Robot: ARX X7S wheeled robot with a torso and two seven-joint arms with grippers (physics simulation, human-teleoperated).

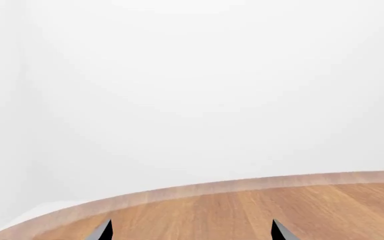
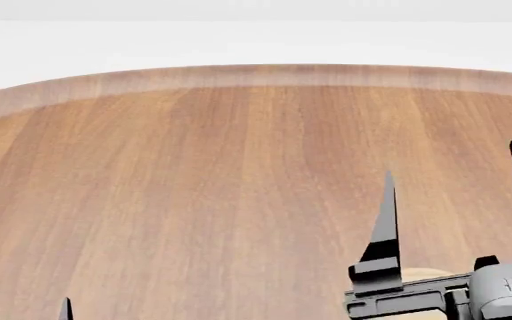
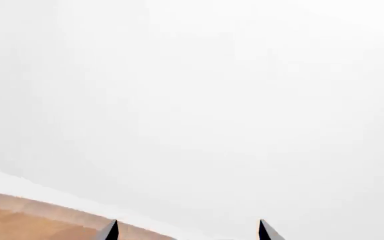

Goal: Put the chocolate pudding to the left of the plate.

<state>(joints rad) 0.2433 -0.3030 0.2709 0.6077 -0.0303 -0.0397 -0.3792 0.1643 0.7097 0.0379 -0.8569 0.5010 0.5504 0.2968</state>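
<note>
The head view looks forward and down from above onto the wooden counter (image 2: 194, 200); its far rounded edge runs across the upper part, and the right gripper (image 2: 456, 167) rises close before the lens at the lower right; the left wrist view sits low behind the left gripper (image 1: 190, 231), faces almost level across the counter (image 1: 259, 210) toward a white wall (image 1: 192, 90); the right wrist view is tilted higher, so mostly the wall (image 3: 212, 100) shows and only a corner of the counter (image 3: 18, 225); all three views share the counter's rounded edge.
</note>
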